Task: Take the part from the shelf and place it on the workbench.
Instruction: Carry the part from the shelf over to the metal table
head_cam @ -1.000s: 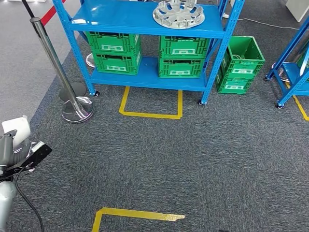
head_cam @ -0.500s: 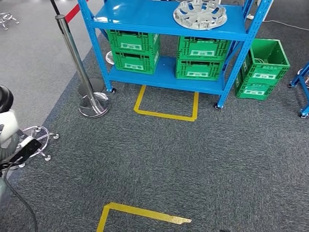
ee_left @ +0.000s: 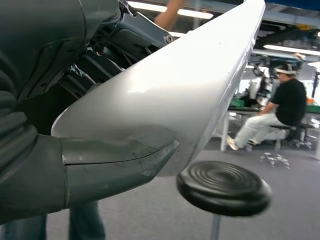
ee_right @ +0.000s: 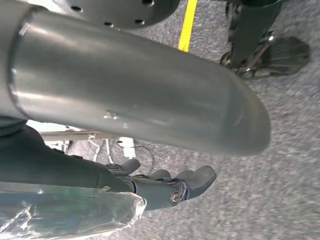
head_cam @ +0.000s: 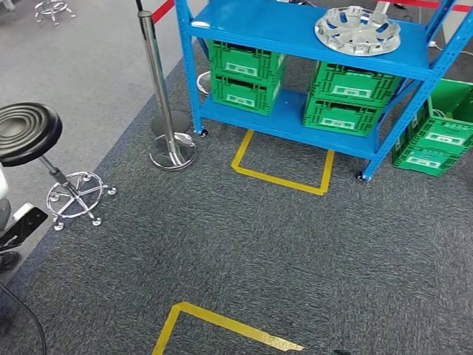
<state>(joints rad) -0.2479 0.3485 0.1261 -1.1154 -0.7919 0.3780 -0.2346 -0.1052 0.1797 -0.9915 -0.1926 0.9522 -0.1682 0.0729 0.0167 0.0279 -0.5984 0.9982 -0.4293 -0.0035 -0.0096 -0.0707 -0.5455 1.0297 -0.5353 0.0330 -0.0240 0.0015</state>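
Observation:
A round silver wheel-cover part (head_cam: 357, 29) lies on the top board of the blue shelf (head_cam: 278, 29), far ahead to the right. In the left wrist view my left hand (ee_left: 56, 165) grips a long, smooth white-silver part (ee_left: 181, 80): the grey thumb (ee_left: 117, 162) lies on its near face and the dark fingers (ee_left: 94, 60) sit behind it. My left arm (head_cam: 17, 225) shows at the picture's left edge in the head view. My right hand (ee_right: 75, 170) hangs over the carpet with its thumb (ee_right: 151, 90) and fingers (ee_right: 188, 180) apart. Crinkled clear film (ee_right: 75, 215) lies beside those fingers.
Green crates (head_cam: 245, 70) fill the shelf's lower levels; another (head_cam: 440, 133) stands on the floor beside it. A chrome barrier post (head_cam: 162, 96) and a black stool (head_cam: 28, 129) stand to the left. Yellow tape (head_cam: 281, 180) marks the carpet. A seated person (ee_left: 279, 110) is farther off.
The camera has swung to the left: the shelf and the post slid right in the picture, and the black stool came into sight. My left arm sank toward the picture's left edge.

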